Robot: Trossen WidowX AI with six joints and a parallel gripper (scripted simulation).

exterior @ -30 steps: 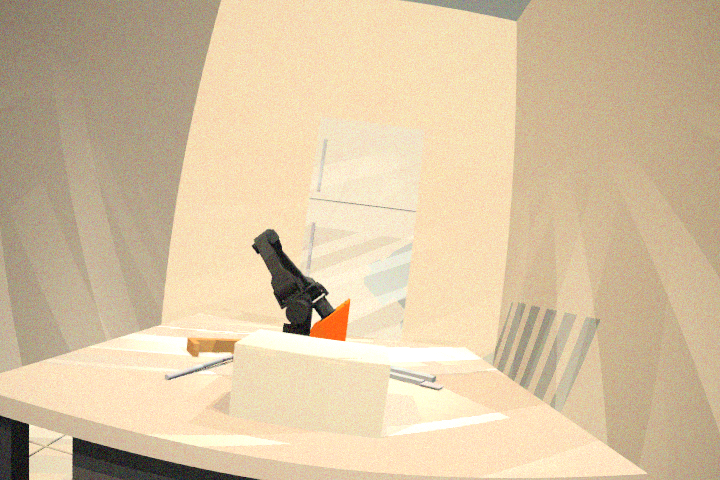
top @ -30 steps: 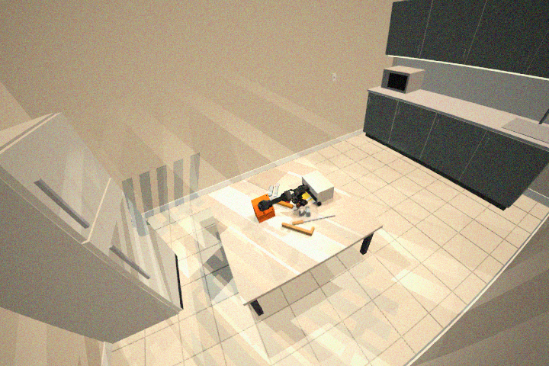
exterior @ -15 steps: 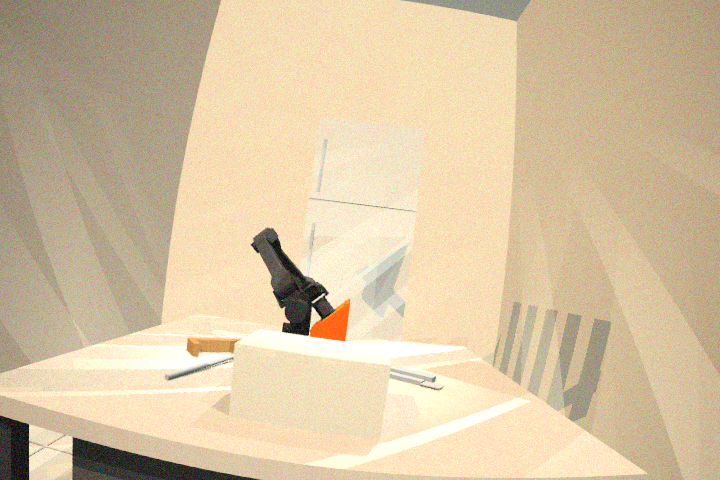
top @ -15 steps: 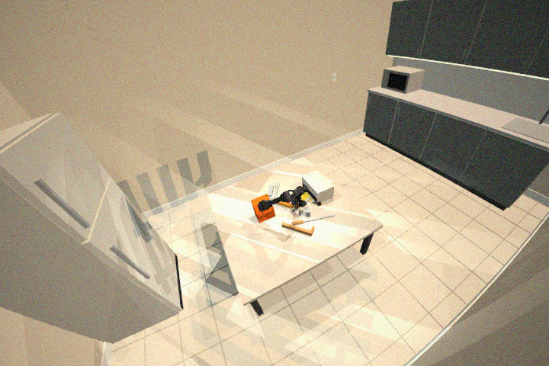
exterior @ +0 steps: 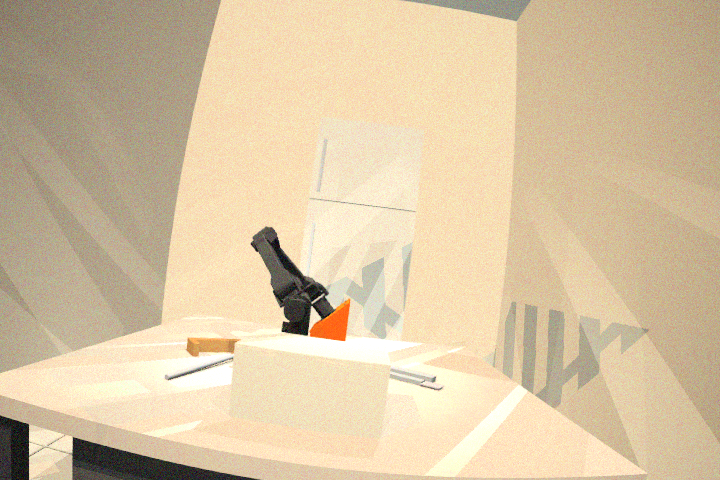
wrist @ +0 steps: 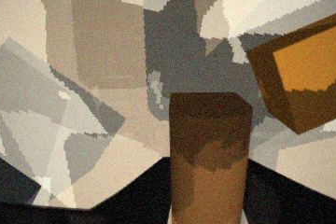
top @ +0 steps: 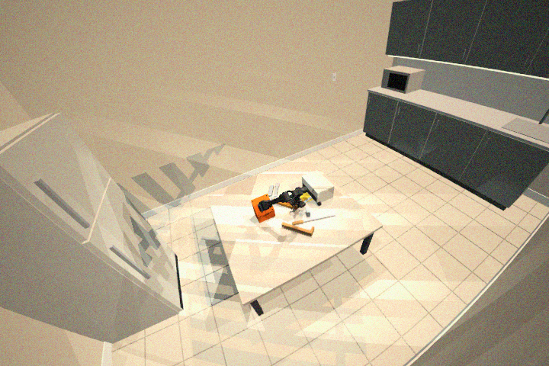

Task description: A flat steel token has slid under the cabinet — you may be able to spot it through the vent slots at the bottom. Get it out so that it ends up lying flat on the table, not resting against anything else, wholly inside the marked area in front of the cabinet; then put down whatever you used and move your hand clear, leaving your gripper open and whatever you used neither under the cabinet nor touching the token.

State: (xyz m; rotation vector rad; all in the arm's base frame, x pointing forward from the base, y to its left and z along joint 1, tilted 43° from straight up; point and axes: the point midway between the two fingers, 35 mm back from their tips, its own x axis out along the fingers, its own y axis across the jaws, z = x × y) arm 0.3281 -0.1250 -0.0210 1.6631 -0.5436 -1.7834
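Note:
My gripper [wrist: 203,165] is shut on a brown wooden handle [wrist: 213,173], whose blunt end points up the wrist view. The far part of that tool is not visible there. The cabinet [top: 320,187] [exterior: 310,390] is a pale box on the table [top: 275,267] [exterior: 117,396]. In the top view the arm [top: 284,197] reaches from its base toward the cabinet. The exterior view shows the cabinet's side away from the arm, and it hides the hand. I cannot make out the steel token or the outline of the marked area among the hard shadows and light patches.
A wooden L-shaped piece [top: 298,229] [exterior: 211,345] and a thin rod with an orange handle [top: 298,222] lie beside the arm. Pale bars [top: 276,190] [exterior: 414,374] lie on the other side. An orange-brown block [wrist: 311,65] shows near the hand. The arm's base is an orange wedge [top: 258,212] [exterior: 335,328].

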